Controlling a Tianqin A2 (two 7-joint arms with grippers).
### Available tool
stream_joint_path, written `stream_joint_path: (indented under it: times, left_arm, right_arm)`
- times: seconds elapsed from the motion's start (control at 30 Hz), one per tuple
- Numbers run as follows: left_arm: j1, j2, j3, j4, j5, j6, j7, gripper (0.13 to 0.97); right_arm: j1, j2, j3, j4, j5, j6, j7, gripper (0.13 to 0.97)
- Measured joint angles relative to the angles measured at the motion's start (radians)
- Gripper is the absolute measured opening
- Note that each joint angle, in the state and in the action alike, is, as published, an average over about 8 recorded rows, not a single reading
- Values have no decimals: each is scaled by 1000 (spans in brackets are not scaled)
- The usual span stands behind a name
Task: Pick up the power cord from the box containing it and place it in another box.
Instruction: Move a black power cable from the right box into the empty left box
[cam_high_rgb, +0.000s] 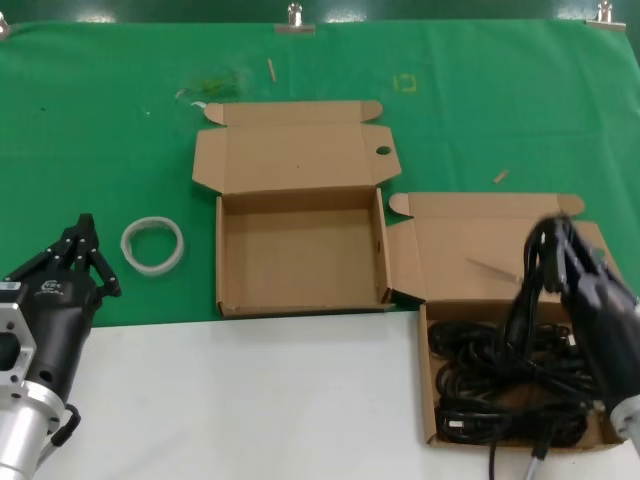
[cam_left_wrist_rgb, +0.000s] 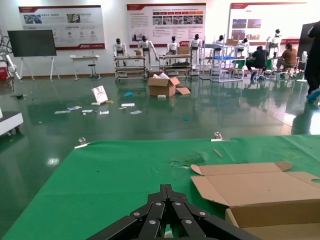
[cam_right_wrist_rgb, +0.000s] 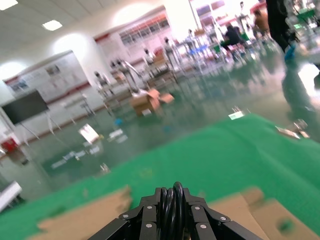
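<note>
Right tool (cam_high_rgb: 548, 235) pinched on the power cord (cam_high_rgb: 522, 300), lifted above the box containing it (cam_high_rgb: 425, 385); hank dangling into the black tangle below. Probably light, limp, rubbery: likely to swing and snag on neighbouring loops; grip on the bundled section, as in right wrist view (cam_right_wrist_rgb: 171, 202), looks sound. Another box (cam_high_rgb: 300, 250) just beside the full box, floor bare, flaps up, near wall to clear in transit. White ring (cam_high_rgb: 153, 243) on the desk (cam_high_rgb: 250, 400) beyond the bare box, out of the path. Left tool (cam_high_rgb: 85, 250) parked past the ring, pressed together.
</note>
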Motion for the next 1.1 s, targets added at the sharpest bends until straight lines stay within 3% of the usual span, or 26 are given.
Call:
stream_joint_path:
  times: [0.27,0.43,0.83,1.1]
  left_arm:
    - [0,0,0,0,0,0,0,140]
    - [0,0,0,0,0,0,0,140]
    - [0,0,0,0,0,0,0,140]
    - [0,0,0,0,0,0,0,140]
  right_arm:
    - [34,0,-23,127,-74,14,61,211]
    - [165,-2,-99,75,-153,11,172,211]
    - [583,-7,-271,-448,-298,-110,458,211]
    - [739,-11,-267,-796,-360,-223,496,211]
